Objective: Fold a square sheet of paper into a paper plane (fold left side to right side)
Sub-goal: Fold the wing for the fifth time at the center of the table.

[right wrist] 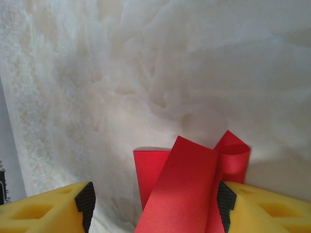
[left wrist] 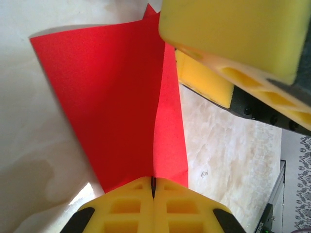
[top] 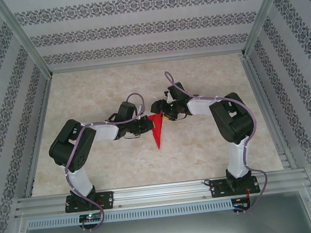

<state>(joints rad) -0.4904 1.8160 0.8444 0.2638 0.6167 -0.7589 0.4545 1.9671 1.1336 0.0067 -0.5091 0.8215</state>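
Yellow pads of L gripper point(left wrist: 153, 191) nearest cam, clenched on edge of red sheet point(left wrist: 112, 97). Sheet is mid-table point(top: 214, 149), betw. both grippers, part-folded, one flap curled. R gripper point(right wrist: 155, 199) jaws apart, straddling that flap, not gripping.
Risk: R closes on the curl → stray crease, skewed fold; arms pulling apart → tear or slip at L pinch.
Count: 1 sheet, 2 grippers, 2 arms.

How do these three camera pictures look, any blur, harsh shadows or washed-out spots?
Top external: even light, sharp, the red paper small. Left wrist: paper crisp, the right arm's yellow fingers soft near the lens, grey shadow on the table. Right wrist: pale table washed out, soft shadow right of the paper.
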